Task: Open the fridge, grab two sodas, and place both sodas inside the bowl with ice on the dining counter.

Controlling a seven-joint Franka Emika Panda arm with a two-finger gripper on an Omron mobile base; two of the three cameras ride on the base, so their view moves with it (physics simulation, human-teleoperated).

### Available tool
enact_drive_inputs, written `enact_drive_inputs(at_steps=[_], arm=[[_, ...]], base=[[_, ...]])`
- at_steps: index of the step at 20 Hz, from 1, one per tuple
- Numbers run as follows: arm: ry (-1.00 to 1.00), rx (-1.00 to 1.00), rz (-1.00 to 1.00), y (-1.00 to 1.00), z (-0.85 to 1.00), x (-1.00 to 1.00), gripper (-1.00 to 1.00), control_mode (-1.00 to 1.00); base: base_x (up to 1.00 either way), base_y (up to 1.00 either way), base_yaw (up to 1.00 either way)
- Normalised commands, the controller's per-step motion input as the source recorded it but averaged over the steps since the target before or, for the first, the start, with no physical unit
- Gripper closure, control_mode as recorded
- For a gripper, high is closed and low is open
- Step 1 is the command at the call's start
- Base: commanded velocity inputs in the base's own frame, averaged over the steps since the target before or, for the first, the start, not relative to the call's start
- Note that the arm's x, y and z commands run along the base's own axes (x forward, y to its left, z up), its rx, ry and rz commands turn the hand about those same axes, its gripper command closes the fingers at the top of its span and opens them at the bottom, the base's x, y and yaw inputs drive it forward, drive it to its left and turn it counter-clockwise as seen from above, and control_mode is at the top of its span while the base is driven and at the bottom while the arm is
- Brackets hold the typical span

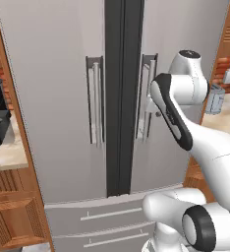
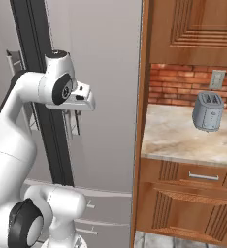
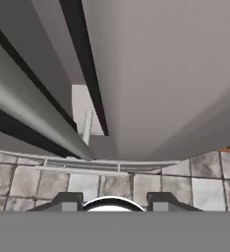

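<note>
Your end effector (image 3: 112, 201) sits wide open at the fridge's (image 1: 53, 98) right door handle (image 1: 147, 96), not yet gripping it; next, pull the door open.

A white arm (image 1: 205, 142) with smooth rounded links is being shown, its joints being ringed in black, a long dark band being carried along one link, a black-centred round cap being seen near the wrist.
</note>
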Motion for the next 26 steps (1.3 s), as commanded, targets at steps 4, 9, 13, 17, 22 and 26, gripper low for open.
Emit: enact_drive_inputs(at_steps=[4, 9, 13, 17, 22, 26], arm=[[0.00, 0.00, 0.00, 0.00, 0.00, 0.00, -1.00, 1.00], [0.00, 0.00, 0.00, 0.00, 0.00, 0.00, -1.00, 1.00], [0.00, 0.00, 0.00, 0.00, 0.00, 0.00, -1.00, 1.00], [0.00, 0.00, 0.00, 0.00, 0.00, 0.00, -1.00, 1.00], [0.00, 0.00, 0.00, 0.00, 0.00, 0.00, -1.00, 1.00], [0.00, 0.00, 0.00, 0.00, 0.00, 0.00, -1.00, 1.00]], base=[[-0.17, 0.25, 0.00], [-0.33, 0.74, 0.00], [-0.47, 0.58, 0.00], [-0.65, 0.18, -0.01], [-0.51, -0.03, -0.01], [0.02, -0.12, 0.00]])
